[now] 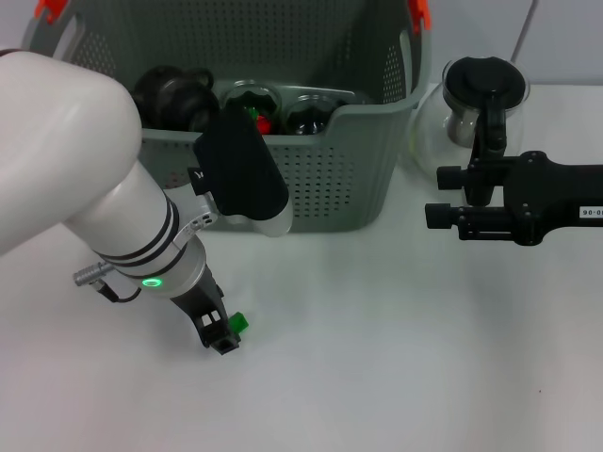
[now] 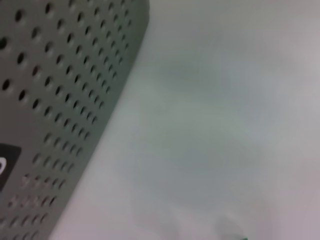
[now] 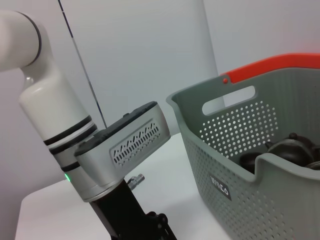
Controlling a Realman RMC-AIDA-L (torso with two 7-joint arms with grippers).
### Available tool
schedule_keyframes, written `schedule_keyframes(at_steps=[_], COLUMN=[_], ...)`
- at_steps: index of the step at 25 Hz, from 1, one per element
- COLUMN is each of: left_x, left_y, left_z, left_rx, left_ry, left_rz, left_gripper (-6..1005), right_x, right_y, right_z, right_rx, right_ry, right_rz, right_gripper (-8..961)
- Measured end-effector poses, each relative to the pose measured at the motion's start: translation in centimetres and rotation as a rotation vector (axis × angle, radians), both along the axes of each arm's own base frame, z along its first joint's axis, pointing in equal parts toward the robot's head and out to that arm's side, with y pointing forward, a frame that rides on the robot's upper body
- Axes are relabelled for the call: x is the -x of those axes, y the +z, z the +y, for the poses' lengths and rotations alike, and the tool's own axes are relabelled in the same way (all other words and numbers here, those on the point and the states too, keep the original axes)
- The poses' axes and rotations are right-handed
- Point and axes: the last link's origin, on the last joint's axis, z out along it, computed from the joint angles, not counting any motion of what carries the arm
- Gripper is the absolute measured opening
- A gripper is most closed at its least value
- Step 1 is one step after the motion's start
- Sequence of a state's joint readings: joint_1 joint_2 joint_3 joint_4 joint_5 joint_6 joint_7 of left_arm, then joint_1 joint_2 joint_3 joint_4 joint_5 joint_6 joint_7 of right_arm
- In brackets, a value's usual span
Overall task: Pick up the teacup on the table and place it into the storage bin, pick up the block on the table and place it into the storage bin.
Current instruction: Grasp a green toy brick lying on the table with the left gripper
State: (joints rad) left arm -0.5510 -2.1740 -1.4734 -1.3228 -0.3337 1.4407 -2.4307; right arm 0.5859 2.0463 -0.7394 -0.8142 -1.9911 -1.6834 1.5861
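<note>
Left pincer (image 1: 226, 336) down at the table (image 1: 405, 358), front-left of the storage bin (image 1: 358, 179), tips on or just above the surface. Small green block (image 1: 239, 325) sits betw/ against the black fingertips; not clamped on it yet, jaws still part open, but can't tell if block is lifted off the table. Green status ring lit on the left wrist. In left wrist view only the bin's perforated wall (image 2: 55, 100) w/ black logo label (image 2: 6, 165) and bare table show; own fingers not visible there.

Storage bin at back centre of the table, grey-green, orange-red clips (image 1: 49, 9) on rim. Inside: dark round items, incl. a black-lidded thing (image 1: 170, 94) and two glass-looking items w/ dark contents; teacup not clearly identifiable among them.

Right pincer (image 1: 435, 196) held in the air to the right of the bin, pointing toward it, apart from it; fingers spread, nothing between. Glass pot (image 1: 480, 94) w/ black lid and handle stands behind the right arm, just beside the bin's right wall.
</note>
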Motion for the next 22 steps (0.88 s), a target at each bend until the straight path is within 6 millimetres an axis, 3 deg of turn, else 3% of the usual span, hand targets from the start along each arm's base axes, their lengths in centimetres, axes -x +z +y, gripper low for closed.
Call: schedule_keyframes(at_steps=[18, 22], left_x=[-0.15, -0.50], left_y=[-0.89, -0.79], left_z=[-0.19, -0.25], left_rx=[0.009, 0.009], left_ry=[-0.032, -0.044], left_rz=[0.018, 0.017], left_gripper=[607, 545], right_x=[-0.05, -0.05], right_y=[0.01, 0.02], right_z=[-0.16, -0.16], right_rx=[0.006, 0.005], right_ry=[0.001, 0.001], right_rz=[0.002, 0.002], right_gripper=[677, 677])
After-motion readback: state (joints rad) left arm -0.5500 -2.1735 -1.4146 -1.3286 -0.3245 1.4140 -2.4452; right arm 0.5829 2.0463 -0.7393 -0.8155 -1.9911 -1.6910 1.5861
